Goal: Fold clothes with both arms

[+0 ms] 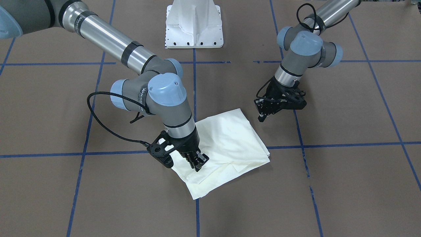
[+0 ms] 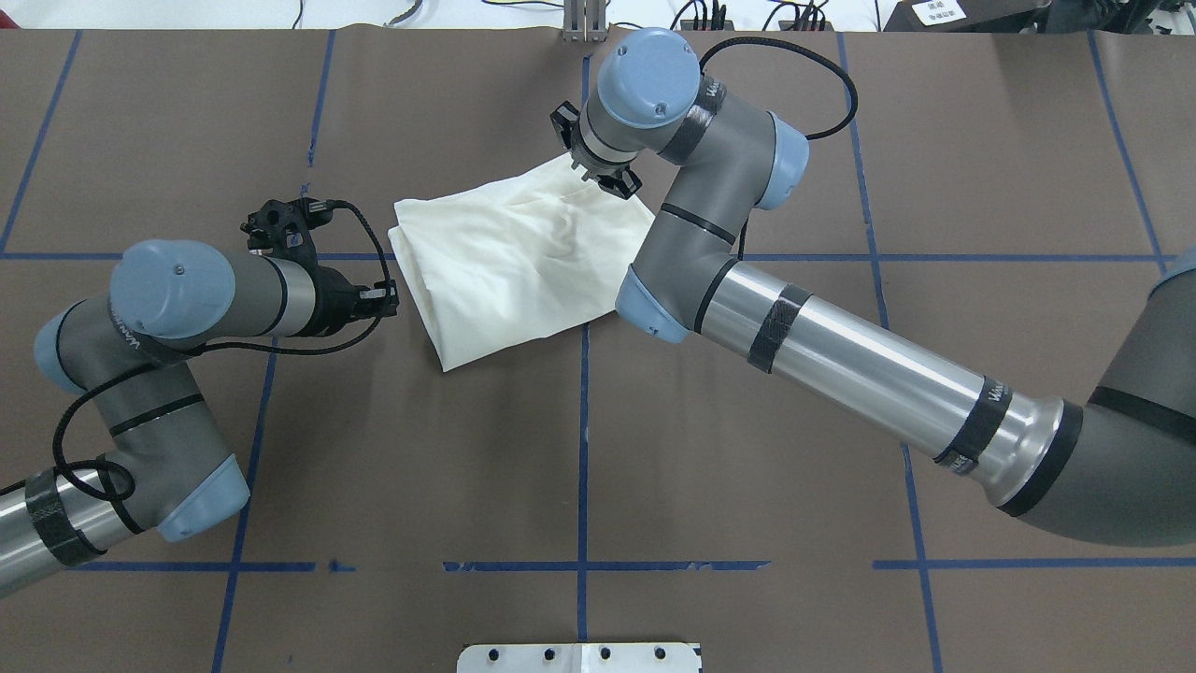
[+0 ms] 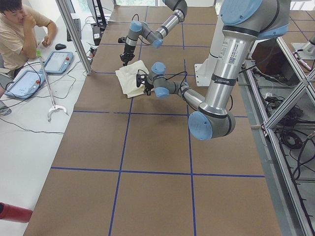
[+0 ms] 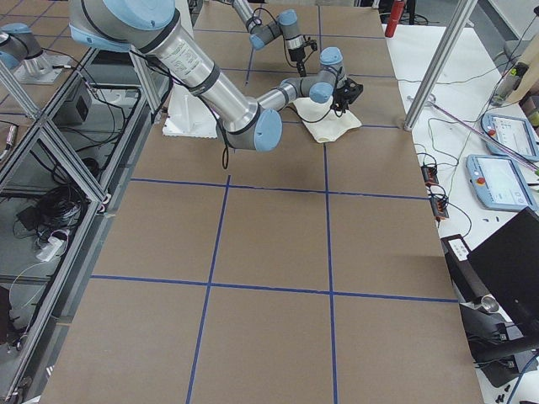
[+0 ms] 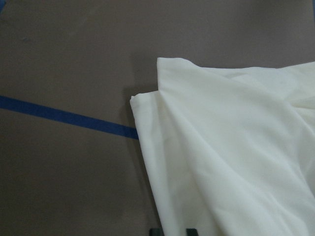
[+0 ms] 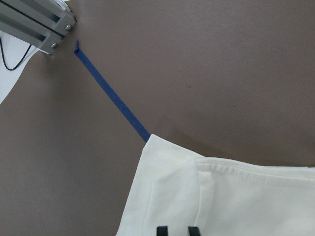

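Right gripper [image 1: 199, 162] hovers tip-down above the shirt [image 1: 230, 135], jaws close together; I cannot tell if it pinches the cloth. Seen from the front, the left gripper [image 1: 263, 113] hangs just beside the shirt, jaws closed, holding nothing. From above, the shirt is a small folded square near the middle of the table [image 2: 841, 421], plain side up. Both wrist views show stacked edges. I think the folding is nearly done, with maybe a last tidy left.
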Robot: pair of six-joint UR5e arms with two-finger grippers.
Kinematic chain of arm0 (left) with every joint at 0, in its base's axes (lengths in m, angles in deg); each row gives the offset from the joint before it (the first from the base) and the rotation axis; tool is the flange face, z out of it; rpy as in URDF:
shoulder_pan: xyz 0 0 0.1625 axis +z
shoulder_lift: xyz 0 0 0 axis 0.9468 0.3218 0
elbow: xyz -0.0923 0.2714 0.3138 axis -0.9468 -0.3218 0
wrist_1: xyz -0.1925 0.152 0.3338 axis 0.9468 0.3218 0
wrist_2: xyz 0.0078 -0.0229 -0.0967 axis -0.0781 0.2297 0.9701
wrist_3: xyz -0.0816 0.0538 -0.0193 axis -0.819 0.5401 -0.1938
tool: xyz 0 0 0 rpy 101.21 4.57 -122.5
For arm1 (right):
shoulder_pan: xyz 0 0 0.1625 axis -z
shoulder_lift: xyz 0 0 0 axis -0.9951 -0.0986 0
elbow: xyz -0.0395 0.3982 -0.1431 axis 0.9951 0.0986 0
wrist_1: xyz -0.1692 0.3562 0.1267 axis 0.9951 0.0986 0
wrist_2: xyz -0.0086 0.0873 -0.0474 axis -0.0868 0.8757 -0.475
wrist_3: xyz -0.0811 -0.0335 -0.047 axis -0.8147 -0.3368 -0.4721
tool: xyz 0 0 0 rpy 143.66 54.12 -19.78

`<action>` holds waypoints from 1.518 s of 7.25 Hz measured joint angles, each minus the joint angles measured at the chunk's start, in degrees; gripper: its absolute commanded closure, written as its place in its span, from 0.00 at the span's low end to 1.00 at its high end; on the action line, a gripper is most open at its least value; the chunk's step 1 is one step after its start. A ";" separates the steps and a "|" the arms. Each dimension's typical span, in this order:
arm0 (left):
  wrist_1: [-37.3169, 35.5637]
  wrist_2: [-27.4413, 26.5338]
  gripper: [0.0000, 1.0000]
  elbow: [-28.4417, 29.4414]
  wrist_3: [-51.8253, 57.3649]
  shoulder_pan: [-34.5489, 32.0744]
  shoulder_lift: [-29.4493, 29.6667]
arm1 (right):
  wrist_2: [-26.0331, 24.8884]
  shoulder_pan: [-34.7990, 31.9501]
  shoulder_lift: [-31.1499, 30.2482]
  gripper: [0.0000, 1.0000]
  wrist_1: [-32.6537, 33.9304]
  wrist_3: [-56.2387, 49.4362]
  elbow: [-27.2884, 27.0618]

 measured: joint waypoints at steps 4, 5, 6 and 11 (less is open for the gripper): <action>0.05 1.11 1.00 2.66 -0.52 2.19 3.42 | 0.79 -1.35 -0.81 0.63 0.04 -0.07 -2.26; 0.15 1.11 1.00 3.96 -0.54 2.29 5.22 | 1.45 -1.75 -2.01 0.62 0.08 -0.18 -3.73; 0.21 1.13 1.00 4.43 -0.59 2.32 6.35 | 1.81 -2.02 -3.09 0.62 0.10 -0.28 -5.02; 0.05 0.86 1.00 -1.97 -6.09 8.61 3.06 | 2.02 -2.56 -3.87 0.62 0.11 -0.33 -6.04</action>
